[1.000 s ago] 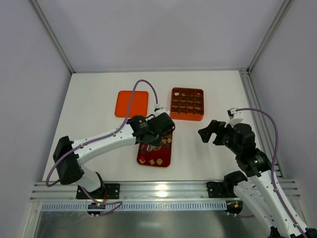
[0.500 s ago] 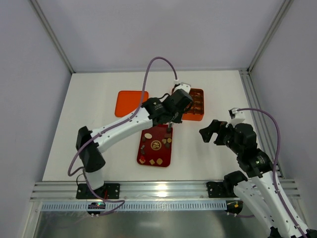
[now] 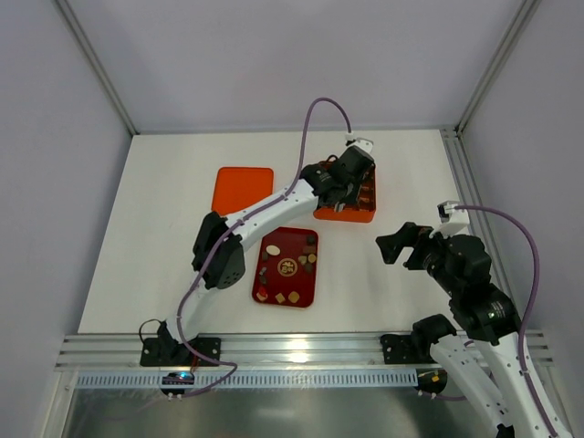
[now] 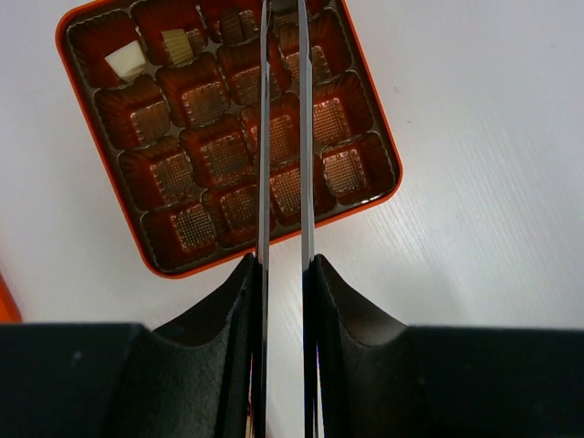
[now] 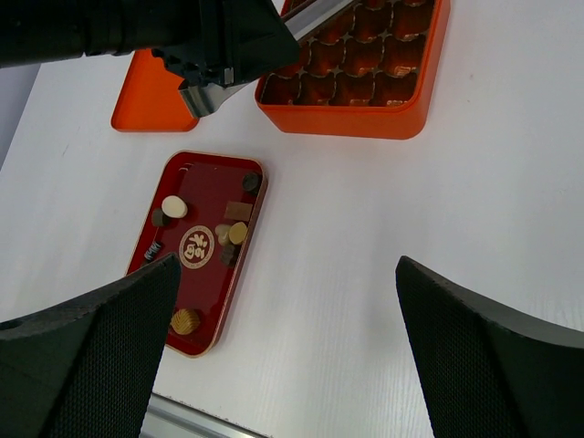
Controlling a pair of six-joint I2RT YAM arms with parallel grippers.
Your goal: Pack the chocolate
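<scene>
Chocolate pieces [image 5: 173, 206], small bites in dark brown, tan and pale cream, lie in two places on the table. The left gripper [image 4: 285, 11] has two long, thin metal fingers [image 4: 264, 137] standing close together, with only a narrow slit between them. Their tips run to the top edge of the wrist view, so it cannot be told whether they pinch a piece. The fingers hang over an orange square box [image 4: 381, 128] lined with a grid of brown ribbed cups. In one corner cell of the box sits a pale cream cube [image 4: 125, 60], and in the cell beside it a tan ribbed piece [image 4: 176, 46].

Nearer the arm bases, apart from the box, lies a dark red rectangular tray [image 5: 205, 187] with a gold round emblem at its middle. Several loose pieces are scattered across it. A flat orange square lid [image 3: 243, 190] lies on the white table [image 3: 164, 228] to the left of the box. The right gripper [image 5: 287, 274] hovers above the table to the right of the tray, its black fingers spread wide and holding nothing.
</scene>
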